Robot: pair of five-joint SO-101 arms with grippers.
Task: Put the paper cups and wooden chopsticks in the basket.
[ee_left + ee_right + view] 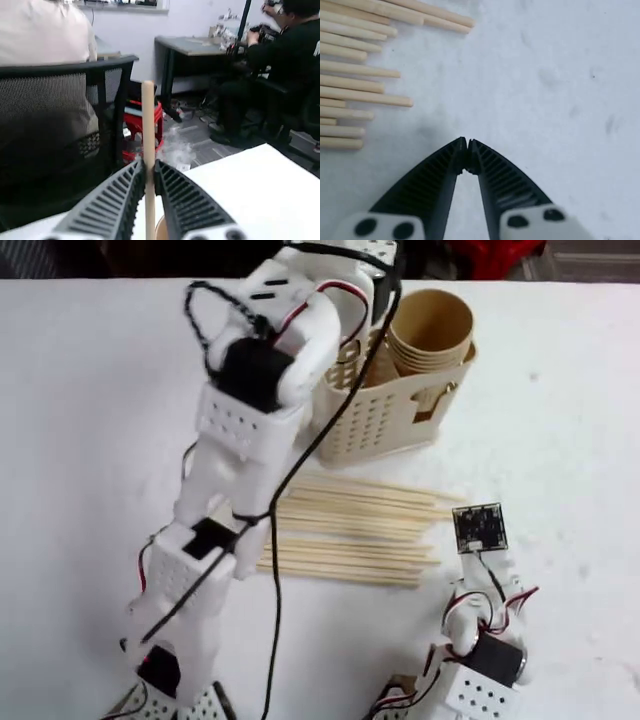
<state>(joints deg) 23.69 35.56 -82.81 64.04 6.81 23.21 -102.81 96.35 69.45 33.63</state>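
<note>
A cream slotted basket stands at the back of the white table with stacked paper cups inside it. Several wooden chopsticks lie in a loose pile in front of the basket. My left arm stretches over the basket's left side. Its gripper is shut on one chopstick, held upright, with a cup rim just below. My right gripper is shut with nothing in it, low over bare table, just right of the chopsticks' ends.
A black cable hangs from the left arm across the pile's left end. The right arm's base sits at the front right. Beyond the table's far edge stands a black chair.
</note>
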